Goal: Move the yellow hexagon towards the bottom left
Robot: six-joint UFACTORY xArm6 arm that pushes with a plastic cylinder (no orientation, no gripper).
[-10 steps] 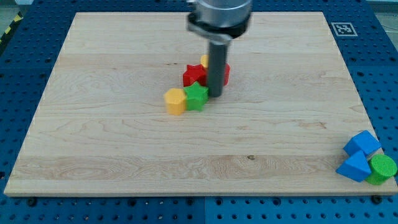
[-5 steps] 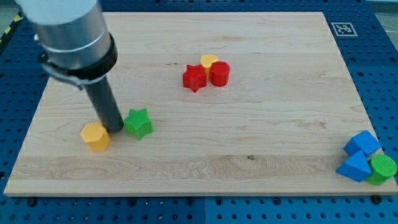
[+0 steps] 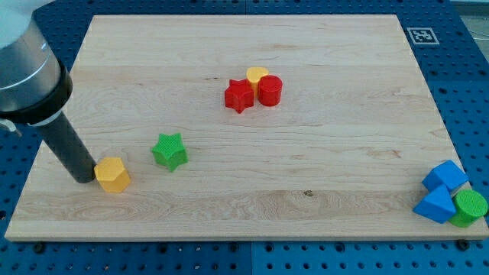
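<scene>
The yellow hexagon (image 3: 113, 175) lies on the wooden board (image 3: 306, 160) near its bottom left corner. My tip (image 3: 82, 179) stands on the board just left of the hexagon, touching or almost touching its left side. The dark rod rises up and to the left out of the view. The green star (image 3: 170, 150) lies a little to the right of the hexagon and slightly higher.
A red star (image 3: 239, 95), a red cylinder (image 3: 270, 90) and a small yellow block (image 3: 257, 75) cluster near the board's top middle. Two blue blocks (image 3: 443, 191) and a green cylinder (image 3: 469, 206) sit at the bottom right corner.
My tip swept from the middle cluster to the bottom left, pushing the yellow hexagon and green star along. The star stayed behind; the tip went from the hexagon's right to its left.
</scene>
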